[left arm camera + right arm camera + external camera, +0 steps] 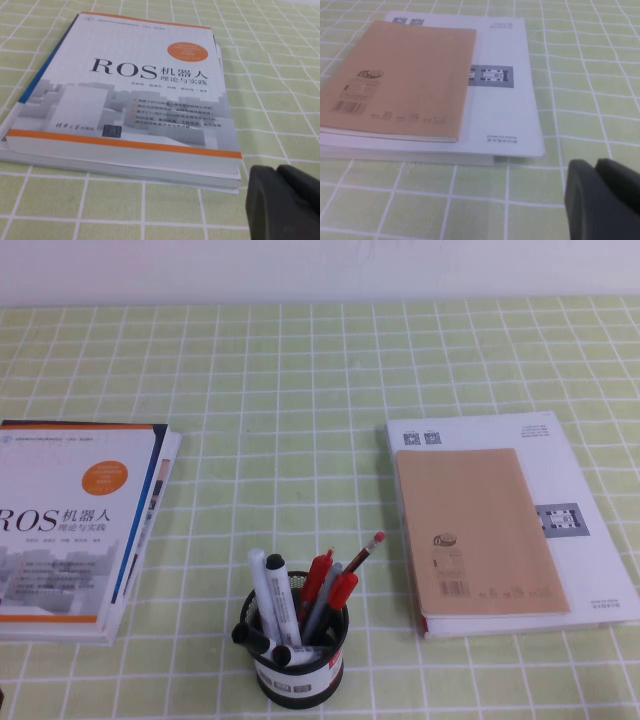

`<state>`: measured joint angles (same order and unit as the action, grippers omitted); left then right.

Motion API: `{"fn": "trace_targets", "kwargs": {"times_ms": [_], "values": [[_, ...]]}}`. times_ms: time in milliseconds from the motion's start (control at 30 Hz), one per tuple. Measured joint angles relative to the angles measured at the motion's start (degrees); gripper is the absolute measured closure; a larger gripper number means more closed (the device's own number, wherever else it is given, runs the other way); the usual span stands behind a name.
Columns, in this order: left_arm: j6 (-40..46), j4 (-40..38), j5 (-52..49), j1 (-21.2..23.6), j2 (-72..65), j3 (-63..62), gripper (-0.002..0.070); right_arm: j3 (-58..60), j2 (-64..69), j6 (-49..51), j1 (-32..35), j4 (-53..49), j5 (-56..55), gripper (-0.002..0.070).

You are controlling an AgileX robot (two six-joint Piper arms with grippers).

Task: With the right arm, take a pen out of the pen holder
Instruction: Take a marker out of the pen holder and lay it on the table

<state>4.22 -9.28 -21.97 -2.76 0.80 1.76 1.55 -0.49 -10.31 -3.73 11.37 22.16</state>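
Observation:
Near the front edge in the high view stands a black mesh pen holder (297, 665). It holds red pens (318, 578), a white marker (268, 590), a grey pen (322, 602), a red-tipped pencil (366, 548) and black markers. Neither arm shows in the high view. My right gripper (595, 165) is shut and empty, low over the green checked cloth just off a corner of the white book (505, 110). My left gripper (276, 171) is likewise shut and empty, beside a corner of the ROS book (135, 95). The pen holder is out of both wrist views.
The ROS textbook (70, 525) lies on another book at the left. At the right a tan notebook (475, 530) lies on a white book (590, 490). Green checked cloth (300, 390) covers the table, with a white wall behind.

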Motion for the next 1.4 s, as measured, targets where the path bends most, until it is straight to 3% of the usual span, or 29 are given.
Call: {"fn": "trace_targets", "kwargs": {"times_ms": [533, 733, 1033, 1400], "values": [[0.00, 0.00, 0.00, 0.00, 0.00, 0.00, 0.0683, 0.00, 0.00, 0.00, 0.00, 2.58, -1.68, 0.0689], [0.00, 0.00, 0.00, 0.00, 0.00, 0.00, 0.0683, 0.00, 0.00, 0.00, 0.00, 10.83, -3.53, 0.0689], [0.00, 0.00, 0.00, 0.00, 0.00, 0.00, 0.0683, 0.00, 0.00, 0.00, 0.00, 32.85, -9.86, 0.0688], [0.00, 0.00, 0.00, 0.00, 0.00, 0.00, 0.0683, 0.00, 0.00, -4.23, 0.00, 39.79, -11.42, 0.0689]]}}
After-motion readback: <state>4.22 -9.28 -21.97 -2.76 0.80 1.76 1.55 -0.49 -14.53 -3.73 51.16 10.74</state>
